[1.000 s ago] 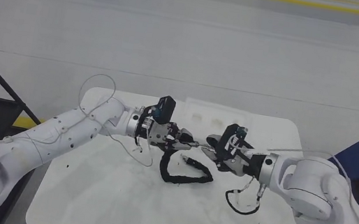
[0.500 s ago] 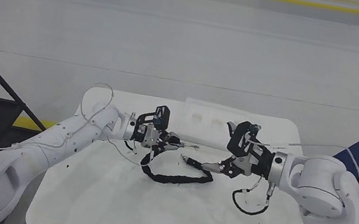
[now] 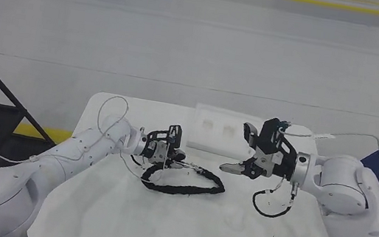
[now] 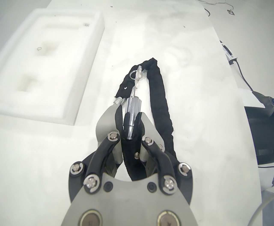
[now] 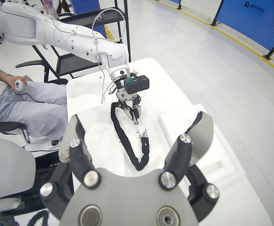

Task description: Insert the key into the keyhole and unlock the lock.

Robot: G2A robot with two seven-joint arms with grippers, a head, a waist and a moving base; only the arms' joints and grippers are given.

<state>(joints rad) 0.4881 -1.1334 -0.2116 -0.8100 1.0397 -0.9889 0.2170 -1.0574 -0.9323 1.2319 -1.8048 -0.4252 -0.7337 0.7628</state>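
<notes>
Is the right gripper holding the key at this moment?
No: in the right wrist view the right gripper has its fingers spread wide apart with nothing between them.

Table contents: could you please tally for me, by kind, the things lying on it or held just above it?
black cable lock: 1
key: 1
white foam tray: 1
Total: 3

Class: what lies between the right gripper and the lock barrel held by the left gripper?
The cable's loop and its metal-tipped free end, nearest the barrel; clearest in the right wrist view.
</notes>
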